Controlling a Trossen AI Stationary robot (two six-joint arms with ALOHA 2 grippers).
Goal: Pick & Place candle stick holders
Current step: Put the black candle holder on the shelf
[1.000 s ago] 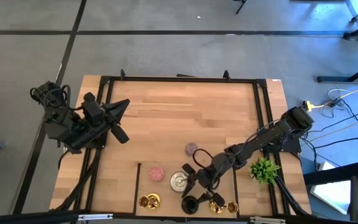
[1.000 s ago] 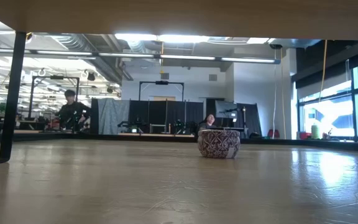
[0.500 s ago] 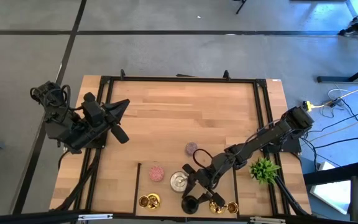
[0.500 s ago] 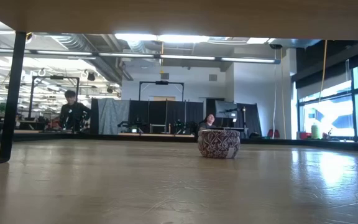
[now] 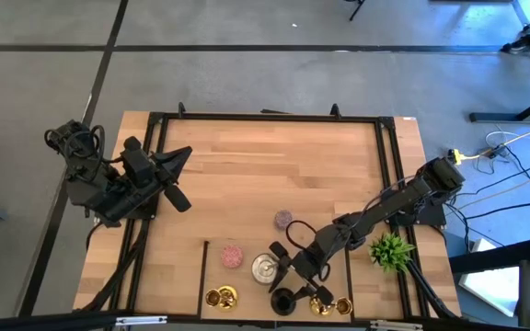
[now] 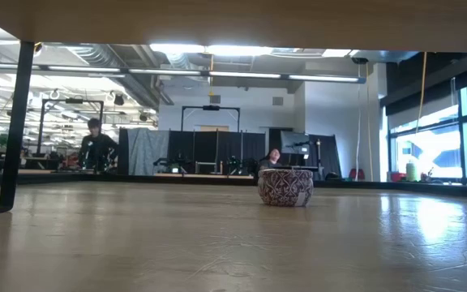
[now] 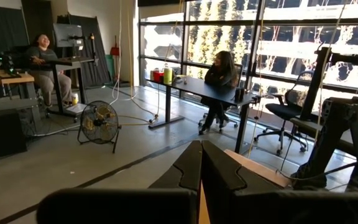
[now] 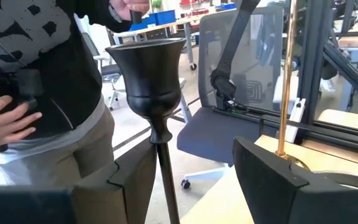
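A black candle stick holder [image 8: 146, 68] with a cup top and thin stem stands at the table's near edge [image 5: 282, 301]. My right gripper [image 5: 290, 283] is open, with the stem [image 8: 166, 180] between its fingers, close to one finger [image 8: 132, 177]. A silver round holder [image 5: 265, 268], a pink glittery one [image 5: 233, 256], a mauve one [image 5: 284, 220] and small gold ones [image 5: 221, 297] [image 5: 320, 305] stand on their bases nearby. My left gripper [image 5: 180, 175] is shut and empty, raised at the table's left side. My right gripper reaches level toward the near edge with one finger on each side of the black holder's thin stem [image 8: 164, 163]. The stem stands upright right beside one finger [image 8: 135, 171]. I cannot tell whether that finger touches it.
A green spiky plant [image 5: 391, 250] stands right of my right arm. A thin gold stem [image 8: 283, 74] rises just behind my right gripper's other finger. Dark strips [image 5: 205, 267] frame the area at the near edge. A person [image 8: 48, 93] stands beyond the near edge. The far half of the table [image 5: 274, 156] is bare wood.
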